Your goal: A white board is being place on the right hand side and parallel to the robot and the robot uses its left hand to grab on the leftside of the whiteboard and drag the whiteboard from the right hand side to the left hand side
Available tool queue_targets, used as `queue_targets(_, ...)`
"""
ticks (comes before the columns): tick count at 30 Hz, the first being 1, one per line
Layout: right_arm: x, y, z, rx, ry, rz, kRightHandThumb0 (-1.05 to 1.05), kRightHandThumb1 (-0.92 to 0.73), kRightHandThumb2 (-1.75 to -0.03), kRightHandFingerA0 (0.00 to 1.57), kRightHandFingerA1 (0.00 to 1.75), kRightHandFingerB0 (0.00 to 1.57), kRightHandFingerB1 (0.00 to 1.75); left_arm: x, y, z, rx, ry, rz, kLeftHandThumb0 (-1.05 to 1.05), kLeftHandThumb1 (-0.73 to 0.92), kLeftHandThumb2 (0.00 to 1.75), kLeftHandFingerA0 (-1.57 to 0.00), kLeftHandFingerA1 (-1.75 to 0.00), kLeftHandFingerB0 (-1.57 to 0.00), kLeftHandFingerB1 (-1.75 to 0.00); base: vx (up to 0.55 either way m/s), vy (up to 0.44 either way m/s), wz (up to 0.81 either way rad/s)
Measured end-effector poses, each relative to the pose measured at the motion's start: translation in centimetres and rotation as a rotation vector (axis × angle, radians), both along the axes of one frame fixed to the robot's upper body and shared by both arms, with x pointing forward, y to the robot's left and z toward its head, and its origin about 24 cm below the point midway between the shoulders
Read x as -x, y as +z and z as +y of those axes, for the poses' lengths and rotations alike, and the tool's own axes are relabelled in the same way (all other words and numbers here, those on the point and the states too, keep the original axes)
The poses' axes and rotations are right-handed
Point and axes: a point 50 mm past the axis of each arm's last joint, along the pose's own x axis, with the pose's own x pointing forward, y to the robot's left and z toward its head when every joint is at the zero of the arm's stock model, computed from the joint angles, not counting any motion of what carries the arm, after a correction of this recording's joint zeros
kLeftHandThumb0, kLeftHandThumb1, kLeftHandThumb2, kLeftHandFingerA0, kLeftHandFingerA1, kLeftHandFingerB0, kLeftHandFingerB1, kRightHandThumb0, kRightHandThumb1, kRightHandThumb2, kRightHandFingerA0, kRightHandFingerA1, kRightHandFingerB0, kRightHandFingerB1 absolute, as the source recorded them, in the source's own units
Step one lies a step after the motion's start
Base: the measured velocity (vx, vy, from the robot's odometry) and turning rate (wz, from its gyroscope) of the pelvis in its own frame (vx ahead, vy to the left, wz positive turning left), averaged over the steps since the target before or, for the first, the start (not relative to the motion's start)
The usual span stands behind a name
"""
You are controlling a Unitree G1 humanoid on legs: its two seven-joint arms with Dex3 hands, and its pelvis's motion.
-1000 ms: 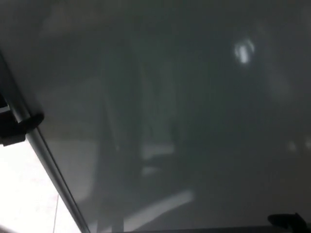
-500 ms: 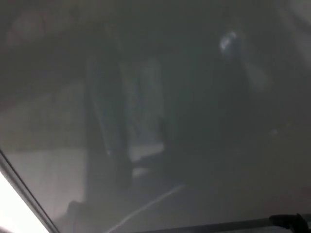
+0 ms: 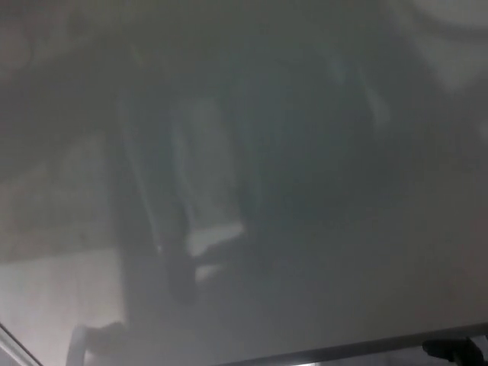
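Note:
The whiteboard (image 3: 290,152) fills almost the whole head view as a grey, glossy surface with blurred dark reflections. Its metal left edge (image 3: 11,340) only just shows in the bottom left corner. Its lower frame (image 3: 358,352) runs along the bottom of the picture. My left hand does not show. A small black shape (image 3: 455,349) sits at the bottom right, just under the lower frame. It may be my right hand, but too little of it shows to be sure.
A dark blurred patch (image 3: 103,335) low on the left looks like a reflection in the board. A paler area (image 3: 457,46) lies at the top right. Little beyond the board is visible.
The board's left edge has slid from the left middle of the picture down into the bottom left corner. My left hand, which gripped that edge a second ago, has gone out of view. The black shape stayed put.

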Motion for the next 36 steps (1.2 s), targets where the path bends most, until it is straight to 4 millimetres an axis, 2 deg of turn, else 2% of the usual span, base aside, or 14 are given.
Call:
queue_targets(4, 0.0, 0.0, 0.0, 0.0, 0.001, 0.0, -1.05, -0.7, -0.67, 1.3, 1.06, 0.0, 1.1, 0.2, 0.0, 0.2, -0.005, 0.007, 0.012, -0.03, 0.81, 0.63, -0.84, -0.84, -0.68, -0.56, 0.0, 0.0, 0.03)
queue_targets(5, 0.0, 0.0, 0.0, 0.0, 0.002, 0.0, -1.05, -0.7, -0.67, 1.3, 1.06, 0.0, 1.1, 0.2, 0.0, 0.2, -0.007, 0.006, 0.016, 0.01, 0.9, 0.64, -0.71, -1.0, -0.59, -0.6, 0.0, 0.0, 0.0)
queue_targets(6, 0.0, 0.0, 0.0, 0.0, 0.002, 0.0, -1.05, -0.7, -0.67, 1.3, 1.06, 0.0, 1.1, 0.2, 0.0, 0.2, -0.008, 0.002, 0.02, 0.02, 0.92, 0.66, -0.67, -1.02, -0.55, -0.62, 0.0, 0.0, 0.0)
queue_targets(11, 0.0, 0.0, 0.0, 0.001, 0.002, 0.001, -1.05, -0.7, -0.67, 1.3, 1.06, 0.0, 1.1, 0.0, -0.1, 0.0, -0.011, -0.03, 0.042, 0.11, 0.92, 0.83, -0.55, -1.14, -0.43, -0.66, 0.0, 0.0, 0.0)
queue_targets(12, 0.0, 0.0, 0.0, 0.001, 0.002, 0.001, -1.05, -0.7, -0.67, 1.3, 1.06, 0.0, 1.1, 0.0, -0.1, 0.0, -0.009, -0.039, 0.045, 0.07, 0.79, 1.26, -0.62, -0.88, -0.33, -0.66, 0.0, 0.0, 0.0)
queue_targets(16, 0.0, 0.0, 0.0, 0.001, 0.002, 0.001, -1.05, -0.7, -0.67, 1.3, 1.06, 0.0, 1.1, -0.3, -0.1, -0.3, -0.005, -0.08, 0.06, 0.08, 0.82, 1.28, -0.59, -0.88, -0.3, -0.65, 0.0, 0.0, 0.0)
queue_targets(17, 0.0, 0.0, 0.0, 0.001, 0.002, 0.001, -1.05, -0.7, -0.67, 1.3, 1.06, 0.0, 1.1, -0.3, -0.1, -0.4, -0.004, -0.088, 0.062, 0.16, 0.92, 0.97, -0.42, -1.19, -0.28, -0.67, 0.0, 0.0, 0.0)
queue_targets(18, 0.0, 0.0, 0.0, 0.001, 0.002, 0.001, -1.05, -0.7, -0.67, 1.3, 1.06, 0.0, 1.1, -0.4, -0.1, -0.4, -0.004, -0.1, 0.066, 0.09, 0.9, 1.34, -0.52, -0.86, -0.22, -0.63, 0.0, 0.0, 0.0)
queue_targets(22, 0.0, 0.0, 0.0, 0.001, 0.003, 0.001, -1.05, -0.7, -0.67, 1.3, 1.06, 0.0, 1.1, -0.7, -0.1, -0.7, 0.002, -0.14, 0.082, 0.09, 0.9, 1.35, -0.52, -0.86, -0.23, -0.64, 0.0, 0.0, 0.0)
queue_targets(23, 0.0, 0.0, 0.0, 0.001, 0.003, 0.001, -1.05, -0.7, -0.67, 1.3, 1.06, 0.0, 1.1, -0.7, -0.1, -0.8, 0.003, -0.148, 0.085, 0.2, 0.92, 1.12, -0.29, -1.24, -0.11, -0.66, 0.0, 0.0, 0.0)
queue_targets(24, 0.0, 0.0, 0.0, 0.001, 0.003, 0.001, -1.05, -0.7, -0.67, 1.3, 1.06, 0.0, 1.1, -0.8, -0.1, -0.9, 0.005, -0.161, 0.089, 0.24, 0.92, 1.16, -0.44, -0.92, -0.13, -0.62, 0.0, 0.0, 0.0)
queue_targets(29, 0.0, 0.0, 0.0, 0.001, 0.003, 0.001, -1.05, -0.7, -0.67, 1.3, 1.06, 0.0, 1.1, -1.1, -0.1, -1.3, 0.02, -0.211, 0.104, 0.24, 0.92, 1.24, -0.41, -0.91, -0.07, -0.6, 0.0, 0.0, 0.0)
queue_targets(35, 0.0, 0.0, 0.0, 0.001, 0.003, 0.001, -1.05, -0.7, -0.67, 1.3, 1.06, 0.0, 1.1, -1.4, -0.6, -1.8, 0.054, -0.24, 0.12, 0.05, 0.92, 1.13, -0.34, -0.89, -0.07, -0.59, 0.0, 0.0, 0.0)
queue_targets(36, 0.0, 0.0, 0.0, 0.001, 0.003, 0.001, -1.05, -0.7, -0.67, 1.3, 1.06, 0.0, 1.1, -1.3, -0.8, -1.8, 0.068, -0.239, 0.125, 0.01, 0.91, 1.36, -0.42, -0.83, -0.15, -0.61, 0.0, 0.0, 0.0)
